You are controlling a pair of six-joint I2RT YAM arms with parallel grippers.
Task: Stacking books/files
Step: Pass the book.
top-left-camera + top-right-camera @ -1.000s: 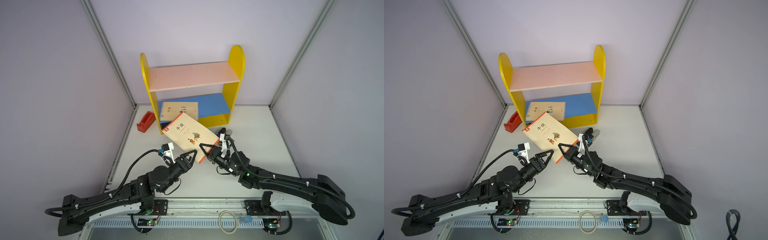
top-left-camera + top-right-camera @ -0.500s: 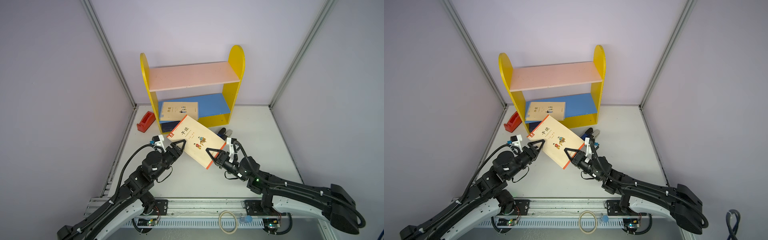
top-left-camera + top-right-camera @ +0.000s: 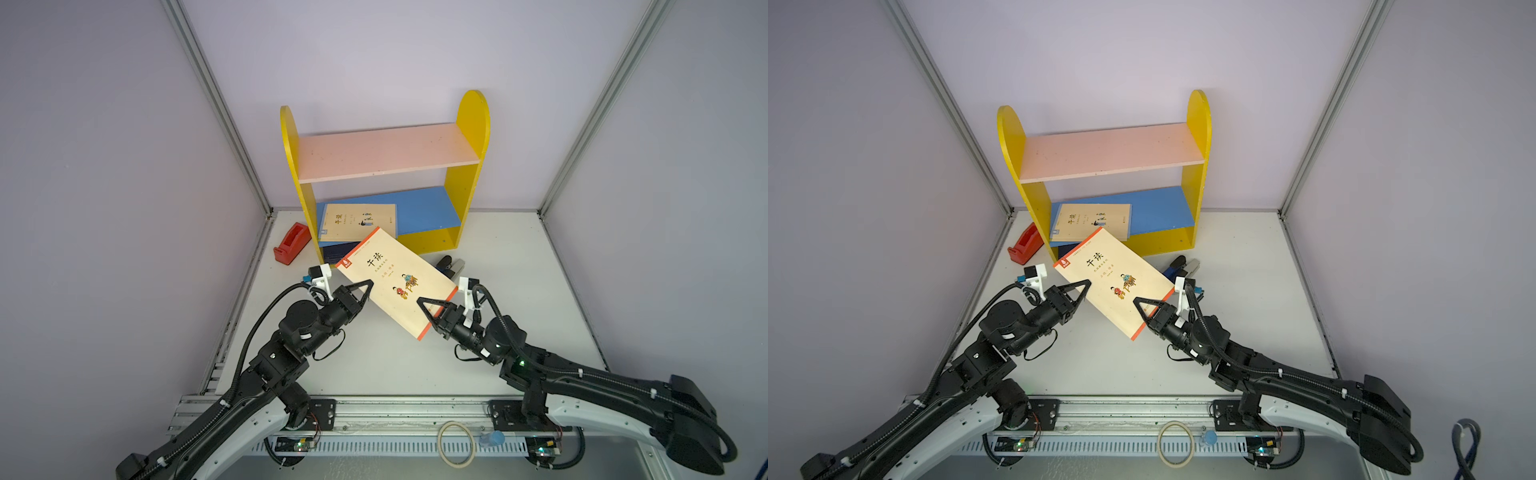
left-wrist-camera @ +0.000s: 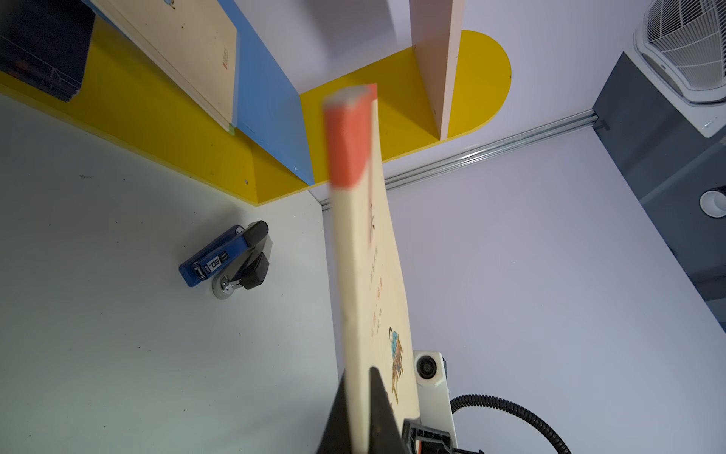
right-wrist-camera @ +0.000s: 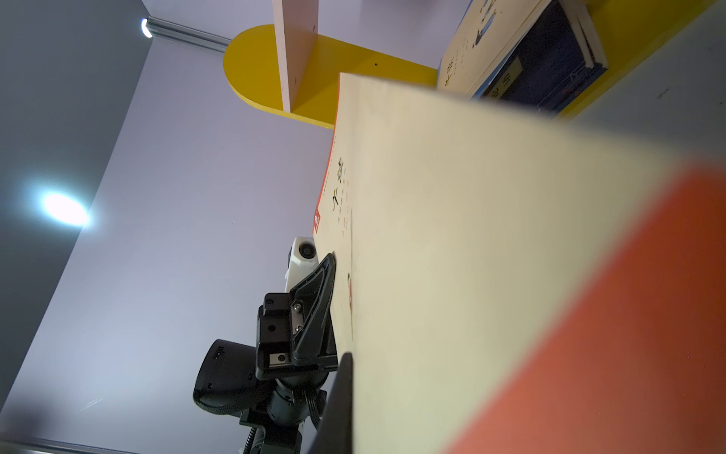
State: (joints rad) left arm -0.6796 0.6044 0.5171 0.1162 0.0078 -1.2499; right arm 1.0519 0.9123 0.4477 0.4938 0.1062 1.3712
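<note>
Cream book (image 3: 395, 282) held up between my two pincers, just in front of the yellow bookshelf (image 3: 471, 124).

My left pincer (image 3: 365, 289) is clamped narrow on the book's left edge, and in my left wrist view its black fingers (image 4: 379, 412) sit on either side of the cover. My right pincer (image 3: 422, 305) has the near right edge, by the orange spine, between its jaws, but I cannot tell whether they are pressing on it. The book hangs tilted above the white table (image 3: 415, 365), cover up, its far corner toward the shelf. A second cream book (image 3: 357, 222) lies flat on the left of the blue lower shelf (image 3: 424, 208), with dark navy books (image 3: 336, 251) under it. The blue-and-black stapler (image 3: 449, 266) lies on the table just right of the raised book, and the red tape dispenser (image 3: 291, 245) sits left of the bookshelf.
</note>
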